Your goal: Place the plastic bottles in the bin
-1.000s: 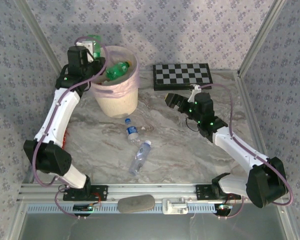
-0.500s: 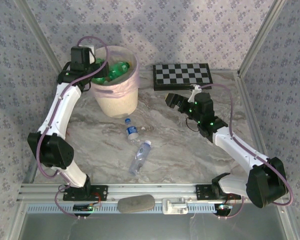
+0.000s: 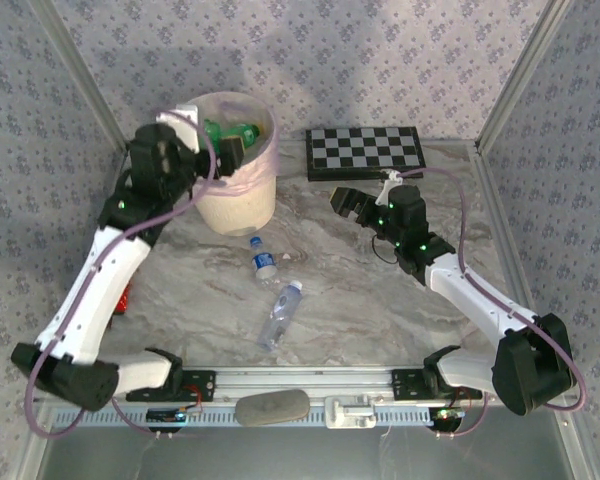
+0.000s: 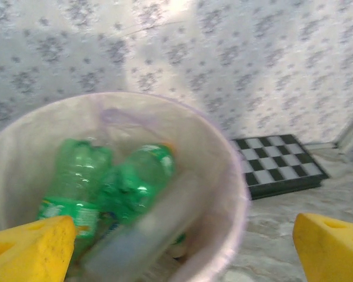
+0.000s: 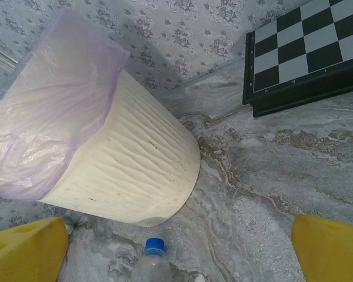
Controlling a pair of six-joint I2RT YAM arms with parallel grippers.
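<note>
Two clear bottles (image 3: pixel 280 315) on table (image 3: pixel 360 300); green bottles (image 4: pixel 138 176) inside bin (image 3: pixel 232 205).

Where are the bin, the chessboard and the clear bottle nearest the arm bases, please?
bin (image 3: pixel 242 208), top external view, on its cream outer wall.
chessboard (image 3: pixel 365 150), top external view, middle of its checkered top.
clear bottle (image 3: pixel 280 315), top external view, on its transparent body.

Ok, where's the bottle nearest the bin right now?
In the top view the bottle sits on the table in front of the bin, left of centre, with another clear bottle nearer the arms.
</note>
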